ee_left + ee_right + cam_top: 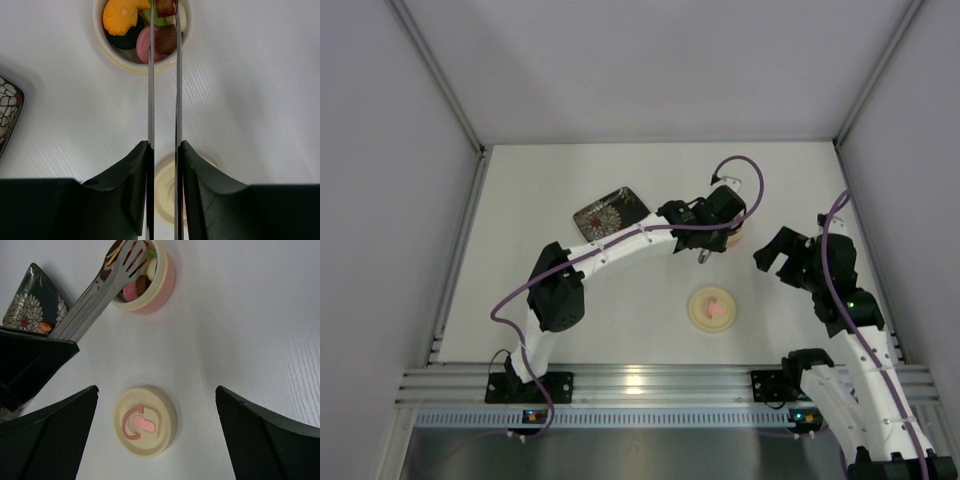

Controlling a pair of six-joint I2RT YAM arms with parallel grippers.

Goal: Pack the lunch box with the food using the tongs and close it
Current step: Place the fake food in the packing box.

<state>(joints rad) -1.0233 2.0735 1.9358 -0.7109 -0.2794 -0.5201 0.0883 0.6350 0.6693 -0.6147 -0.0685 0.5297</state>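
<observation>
The left gripper is clamped on the tongs, pressing the two thin metal blades close together and nearly parallel. The blades run forward from its fingers to the bowl, and their slotted tips hang over the bowl's opening. A small reddish-brown piece sits between the tips at the top edge of the left wrist view.

The bowl stands upright on the white table towards the far right, pink-sided with a cream rim, and has no lid on it. Inside it lies the food: an orange piece, a pink one, a brown one, something black and a bit of green, packed against each other.

The lid lies flat on the table nearer the arms, well apart from the bowl, with its pink knob facing up. The dark flowered plate sits to the left of the bowl, and one orange piece rests on it.

The right gripper hangs above the table to the right of the bowl and lid with its fingers spread wide, holding nothing
</observation>
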